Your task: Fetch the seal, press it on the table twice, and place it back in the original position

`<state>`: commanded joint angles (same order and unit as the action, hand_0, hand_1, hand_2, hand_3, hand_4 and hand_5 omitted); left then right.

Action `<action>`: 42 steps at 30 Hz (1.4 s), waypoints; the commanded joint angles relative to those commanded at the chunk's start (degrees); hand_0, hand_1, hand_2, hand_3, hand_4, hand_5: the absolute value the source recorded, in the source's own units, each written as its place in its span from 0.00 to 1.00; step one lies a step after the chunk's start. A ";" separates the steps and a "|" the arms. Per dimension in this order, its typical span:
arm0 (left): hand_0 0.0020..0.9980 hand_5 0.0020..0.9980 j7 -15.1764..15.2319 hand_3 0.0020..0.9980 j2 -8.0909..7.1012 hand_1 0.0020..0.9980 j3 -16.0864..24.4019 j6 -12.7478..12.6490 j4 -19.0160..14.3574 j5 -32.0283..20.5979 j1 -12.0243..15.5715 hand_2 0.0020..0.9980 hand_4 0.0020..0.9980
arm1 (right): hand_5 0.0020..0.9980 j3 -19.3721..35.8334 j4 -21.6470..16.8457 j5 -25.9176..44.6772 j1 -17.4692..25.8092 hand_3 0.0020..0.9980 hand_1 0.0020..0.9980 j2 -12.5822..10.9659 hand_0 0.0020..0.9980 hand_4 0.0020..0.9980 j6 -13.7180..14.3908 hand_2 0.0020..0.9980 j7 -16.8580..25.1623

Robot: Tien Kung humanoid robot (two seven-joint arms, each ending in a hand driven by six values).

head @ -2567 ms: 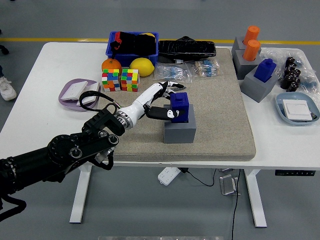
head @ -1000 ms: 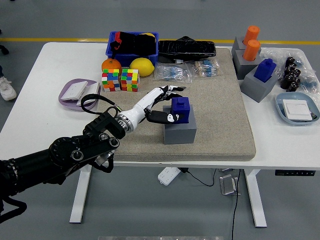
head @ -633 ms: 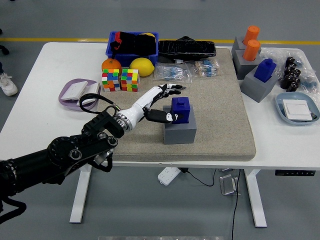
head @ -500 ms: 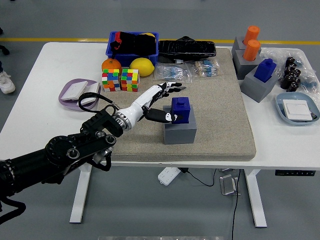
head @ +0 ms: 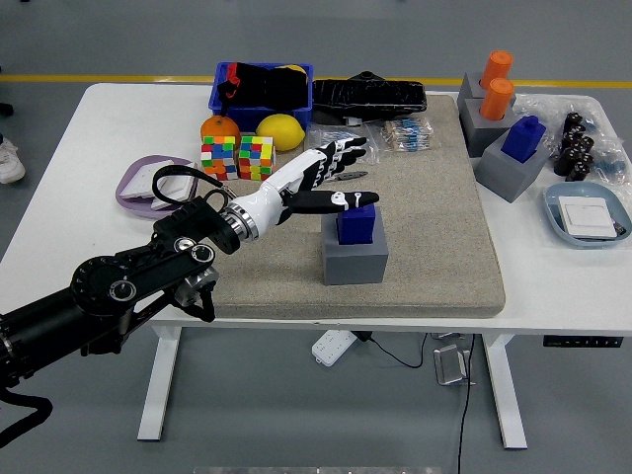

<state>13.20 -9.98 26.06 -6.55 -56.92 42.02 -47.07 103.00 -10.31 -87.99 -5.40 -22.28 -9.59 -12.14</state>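
Blue seal (head: 355, 223) sits upright in its grey holder block (head: 354, 259) on the tan mat (head: 434, 237), mid-bench. Left hand (head: 318, 178) hovers just above and left of it, fingers spread, gripping nothing. Seal looks parked; whether the two presses are done cannot be told. Right hand out of view.
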 joint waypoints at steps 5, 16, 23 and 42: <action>1.00 0.56 3.83 1.00 -1.75 1.00 4.28 -4.50 3.13 -2.03 1.48 1.00 1.00 | 0.54 0.24 0.00 -0.24 0.16 0.76 0.74 -0.01 0.88 0.85 0.00 0.73 0.01; 0.98 0.17 6.43 0.94 -6.21 1.00 7.08 -9.00 10.67 -5.43 4.26 0.97 0.93 | 0.54 0.91 0.00 -0.51 0.20 0.76 0.74 0.24 0.88 0.85 0.05 0.73 0.02; 0.97 0.13 5.89 0.92 -8.47 0.96 10.76 -8.97 13.11 -5.53 7.17 0.93 0.91 | 0.54 1.81 0.00 -1.26 0.33 0.76 0.74 0.42 0.88 0.85 0.19 0.73 -0.14; 0.96 0.11 4.75 0.91 -11.99 0.94 19.54 -9.18 10.72 -3.66 10.31 0.92 0.88 | 0.54 3.37 -0.37 -2.42 -0.31 0.76 0.74 0.32 0.88 0.85 0.17 0.73 -0.18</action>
<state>17.95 -21.97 45.60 -15.72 -46.20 38.37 -36.76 106.38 -10.68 -90.42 -5.71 -21.95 -9.42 -12.32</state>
